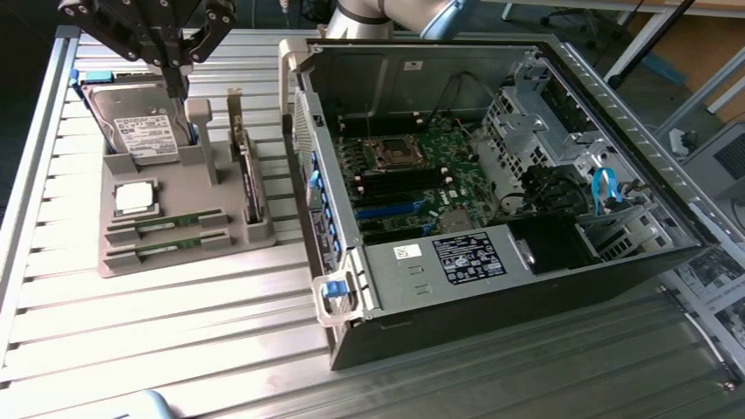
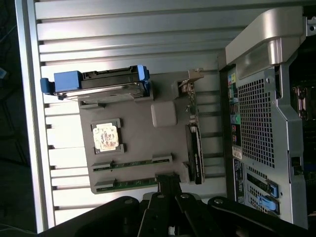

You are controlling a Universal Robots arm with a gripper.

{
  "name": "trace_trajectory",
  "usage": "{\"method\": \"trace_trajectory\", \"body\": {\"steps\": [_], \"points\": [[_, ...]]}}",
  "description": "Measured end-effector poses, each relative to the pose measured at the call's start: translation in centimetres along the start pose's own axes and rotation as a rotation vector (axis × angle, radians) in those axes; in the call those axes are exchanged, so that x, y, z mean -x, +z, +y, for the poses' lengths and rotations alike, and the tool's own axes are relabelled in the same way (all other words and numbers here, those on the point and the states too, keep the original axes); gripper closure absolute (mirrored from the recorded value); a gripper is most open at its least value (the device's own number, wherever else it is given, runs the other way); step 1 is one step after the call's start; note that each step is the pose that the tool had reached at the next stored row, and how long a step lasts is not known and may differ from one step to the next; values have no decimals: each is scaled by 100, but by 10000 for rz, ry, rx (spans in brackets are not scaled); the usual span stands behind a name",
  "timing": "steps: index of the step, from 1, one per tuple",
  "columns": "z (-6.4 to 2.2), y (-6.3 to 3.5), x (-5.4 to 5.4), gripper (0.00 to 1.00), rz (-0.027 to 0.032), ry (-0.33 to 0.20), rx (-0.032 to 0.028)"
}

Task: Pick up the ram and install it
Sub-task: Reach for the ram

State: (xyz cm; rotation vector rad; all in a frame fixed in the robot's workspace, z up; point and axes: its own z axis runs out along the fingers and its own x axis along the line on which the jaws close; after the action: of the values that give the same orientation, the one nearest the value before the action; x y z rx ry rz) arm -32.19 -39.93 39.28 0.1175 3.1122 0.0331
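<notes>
Grey holder [image 1: 140, 262] on the slatted metal bench [image 1: 152, 340] carries the ram [image 1: 170, 247] and its twin stick [image 1: 170, 224]. Both stand on edge in parallel slots just beside the processor chip [image 1: 134, 197], with nothing touching them. The tool [image 1: 174, 90] hangs above the ram side of the holder, jaws closed together and gripping nothing. The exterior view presents the motherboard [image 1: 420, 157] inside the open computer case [image 1: 524, 314]. The wrist view presents that case's perforated rear panel [image 2: 254, 118].
</notes>
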Motion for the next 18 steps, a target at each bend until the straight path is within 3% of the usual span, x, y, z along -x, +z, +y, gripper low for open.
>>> {"method": "trace_trajectory", "body": {"steps": [18], "points": [[-44,1,3,89,0,0,-4]]}}
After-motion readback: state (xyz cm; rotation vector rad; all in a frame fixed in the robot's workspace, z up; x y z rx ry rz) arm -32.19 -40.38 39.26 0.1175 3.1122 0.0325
